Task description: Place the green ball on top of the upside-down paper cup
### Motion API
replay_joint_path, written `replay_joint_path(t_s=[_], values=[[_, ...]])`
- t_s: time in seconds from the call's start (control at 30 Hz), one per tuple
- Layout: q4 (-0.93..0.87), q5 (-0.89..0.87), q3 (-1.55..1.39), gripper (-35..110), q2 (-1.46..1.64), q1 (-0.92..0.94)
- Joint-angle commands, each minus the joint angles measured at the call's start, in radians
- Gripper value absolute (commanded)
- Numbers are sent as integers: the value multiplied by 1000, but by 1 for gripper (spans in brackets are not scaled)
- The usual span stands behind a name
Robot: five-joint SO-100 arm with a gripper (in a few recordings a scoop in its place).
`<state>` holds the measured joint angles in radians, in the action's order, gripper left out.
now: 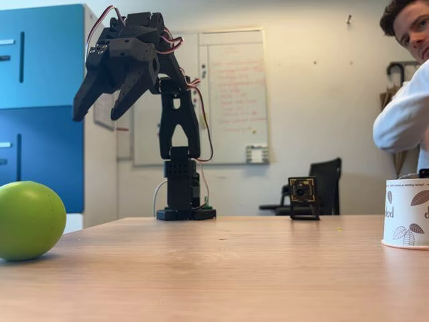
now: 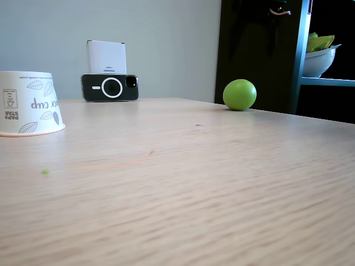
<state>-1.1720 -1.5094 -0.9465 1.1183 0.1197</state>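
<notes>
The lime-green ball [image 1: 28, 220] rests on the wooden table at the left edge of a fixed view; from the other side it sits far back on the right [image 2: 239, 95]. The upside-down paper cup [image 1: 407, 213], white with brown leaf prints, stands at the right edge there and at the far left [image 2: 29, 103] in the other fixed view. My black gripper [image 1: 99, 113] hangs high above the table, up and to the right of the ball, pointing down-left with its fingers apart and nothing between them.
The arm's base [image 1: 186, 213] stands at the table's far edge, with a small camera [image 1: 303, 197] to its right. A person in a white sleeve [image 1: 405, 114] sits behind the cup. A phone [image 2: 110, 87] leans on a white box beside the cup.
</notes>
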Motion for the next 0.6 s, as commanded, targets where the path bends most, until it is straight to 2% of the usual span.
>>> replay_joint_path(t_s=[0.0,0.3,0.57], values=[[12,-5,75,45,-25,14],[91,-2,264,45,-215,14],[178,2,311,45,-327,21]])
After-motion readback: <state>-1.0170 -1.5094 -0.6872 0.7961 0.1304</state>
